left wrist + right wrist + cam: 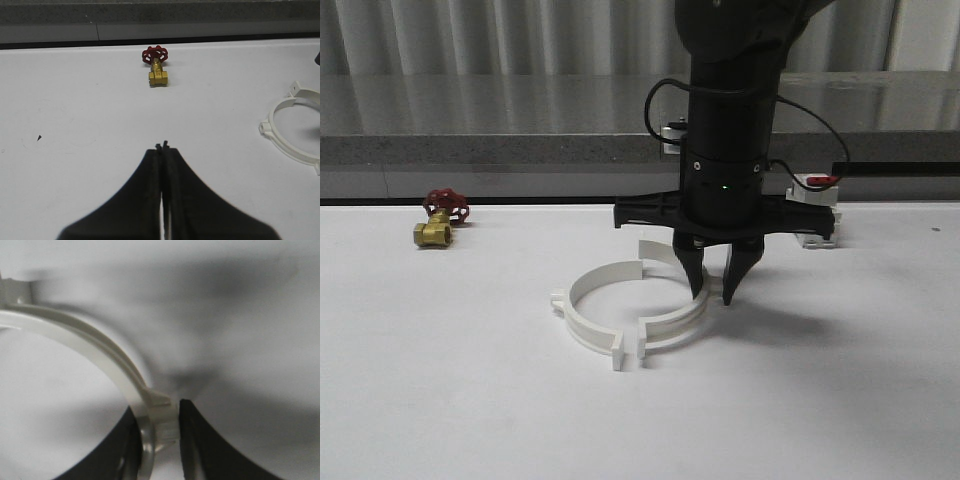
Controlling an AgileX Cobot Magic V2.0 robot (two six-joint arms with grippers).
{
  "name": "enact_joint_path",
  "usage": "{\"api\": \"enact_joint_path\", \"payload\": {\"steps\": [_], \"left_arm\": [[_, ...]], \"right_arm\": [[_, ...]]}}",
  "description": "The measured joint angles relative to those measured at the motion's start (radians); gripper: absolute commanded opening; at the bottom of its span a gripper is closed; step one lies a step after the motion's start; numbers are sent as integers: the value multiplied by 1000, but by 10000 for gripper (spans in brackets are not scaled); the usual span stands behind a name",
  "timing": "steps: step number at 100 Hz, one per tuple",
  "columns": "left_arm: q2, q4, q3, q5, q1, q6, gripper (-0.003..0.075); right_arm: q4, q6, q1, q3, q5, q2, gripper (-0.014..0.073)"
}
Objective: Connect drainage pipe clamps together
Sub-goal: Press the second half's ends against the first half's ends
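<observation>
The two drainage pipe clamps [620, 310] lie mid-counter, ends nearly met but unjoined. The right clamp half [100, 347] is straddled by the right gripper [717, 292], fingers barely gripping; a skewed push could misalign tabs. Left gripper [163, 146] is clenched, empty.

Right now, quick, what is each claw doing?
Left claw: closed, holding nothing.
Right claw: closed on the right white clamp half, fingers on both sides of its wall.

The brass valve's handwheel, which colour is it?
Red; the handwheel shows best in the left wrist view.
</observation>
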Motion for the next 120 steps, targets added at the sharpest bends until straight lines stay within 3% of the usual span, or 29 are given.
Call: {"api": "enact_joint_path", "payload": {"steps": [120], "left_arm": [[0, 0, 0, 0, 0, 0, -20]], "right_arm": [[12, 69, 0, 0, 25, 0, 79]]}}
